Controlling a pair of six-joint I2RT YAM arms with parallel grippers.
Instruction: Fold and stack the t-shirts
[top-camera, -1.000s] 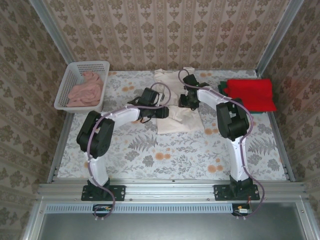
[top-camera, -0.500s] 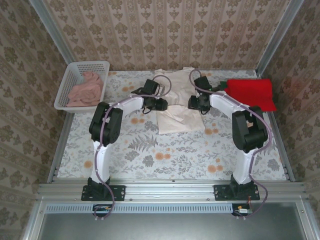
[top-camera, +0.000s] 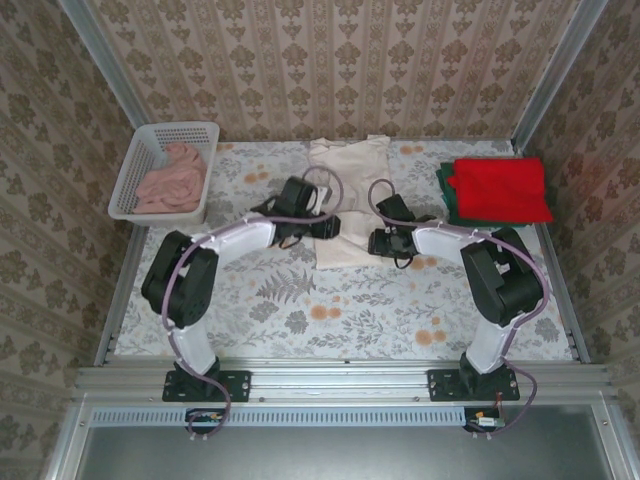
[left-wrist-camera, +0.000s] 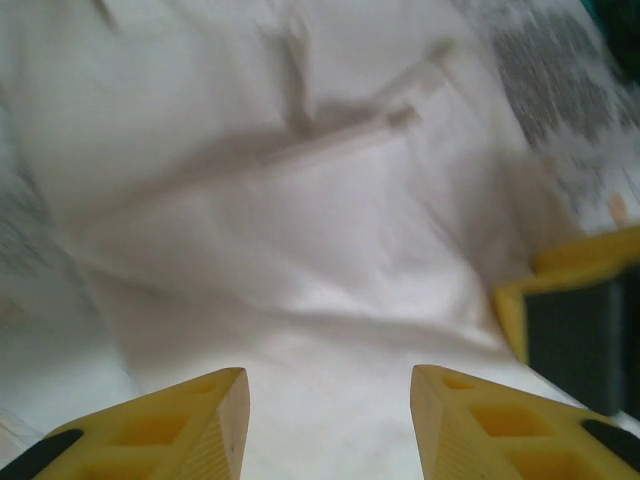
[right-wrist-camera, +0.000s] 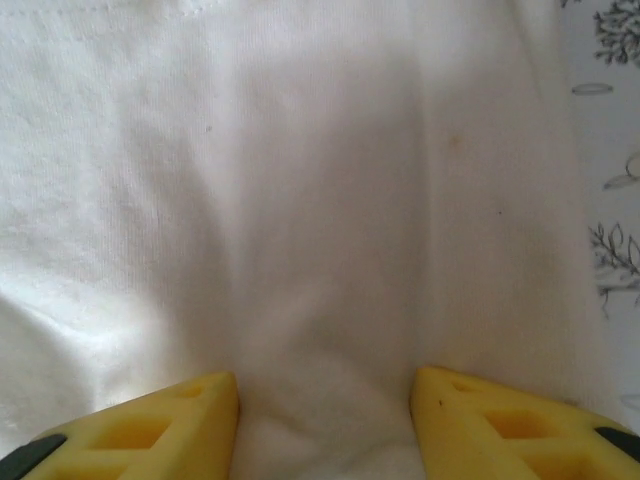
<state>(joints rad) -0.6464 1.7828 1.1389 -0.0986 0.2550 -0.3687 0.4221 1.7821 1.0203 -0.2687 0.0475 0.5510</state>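
Observation:
The cream-white t-shirt (top-camera: 348, 190) lies at the table's middle back as a long narrow folded strip. My left gripper (top-camera: 328, 228) sits at the strip's near left edge and my right gripper (top-camera: 372, 241) at its near right edge, facing each other. In the left wrist view the left gripper (left-wrist-camera: 330, 385) is open over flat cream cloth (left-wrist-camera: 300, 220), with the other gripper's yellow finger (left-wrist-camera: 570, 285) at the right. In the right wrist view the right gripper (right-wrist-camera: 325, 390) is open over cream cloth (right-wrist-camera: 330, 200), nothing pinched. The red t-shirt (top-camera: 500, 188) lies folded on the dark green t-shirt (top-camera: 445, 192) at the back right.
A white lattice basket (top-camera: 140, 165) with pink cloth (top-camera: 170, 178) inside stands at the back left. Metal frame posts rise at both back corners. The flowered table cover (top-camera: 330, 310) runs from the strip to the near rail.
The right gripper has drawn back over the cream shirt toward its near end. The shirt now lies flatter and narrower. Both pairs of jaws stand wider apart.

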